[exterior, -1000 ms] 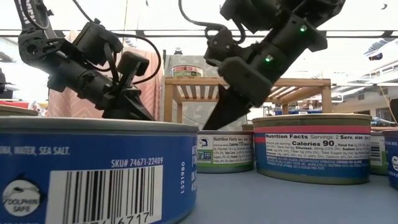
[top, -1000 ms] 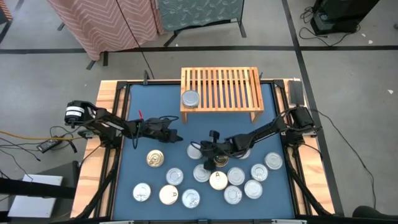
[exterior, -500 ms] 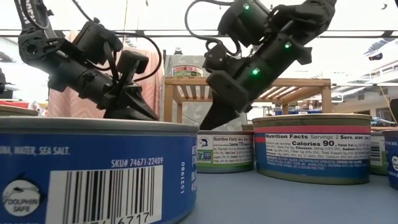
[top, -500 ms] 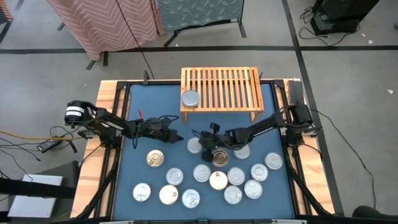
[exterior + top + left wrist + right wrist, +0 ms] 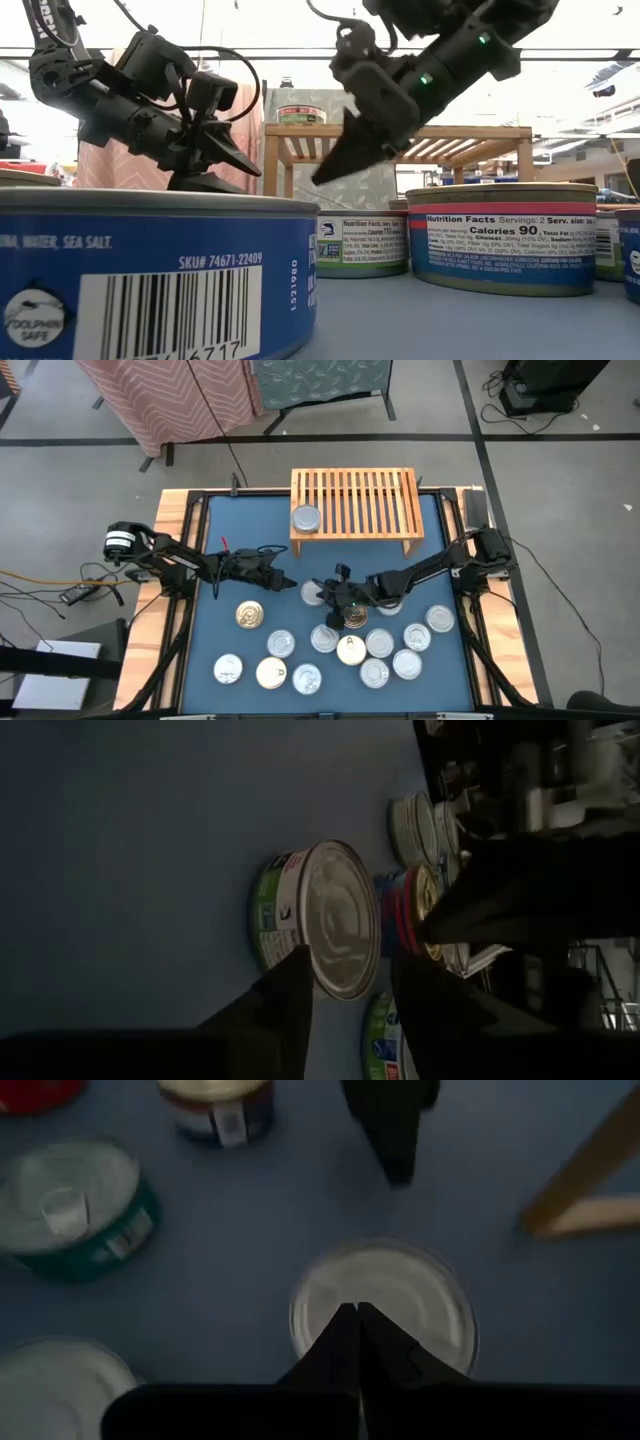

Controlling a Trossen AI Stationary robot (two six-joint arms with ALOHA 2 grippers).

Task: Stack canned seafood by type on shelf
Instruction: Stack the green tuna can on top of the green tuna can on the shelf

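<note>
Blue worktop [image 5: 220, 650]: left pincer [image 5: 288, 579] partly spread, empty, near silver can [image 5: 313, 594] at centre; right pincer [image 5: 325, 597] closed above it; shelf [image 5: 355, 500] at far edge.

high view: even, bright | low view: backlit (arms silhouetted) | wrist views: dim, soft

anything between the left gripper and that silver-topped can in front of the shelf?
Nothing on the mat between them. The left gripper points at the silver-topped can across bare blue mat. But the right gripper, shut, hovers right over that can, so the two arms would crowd each other there.
</note>
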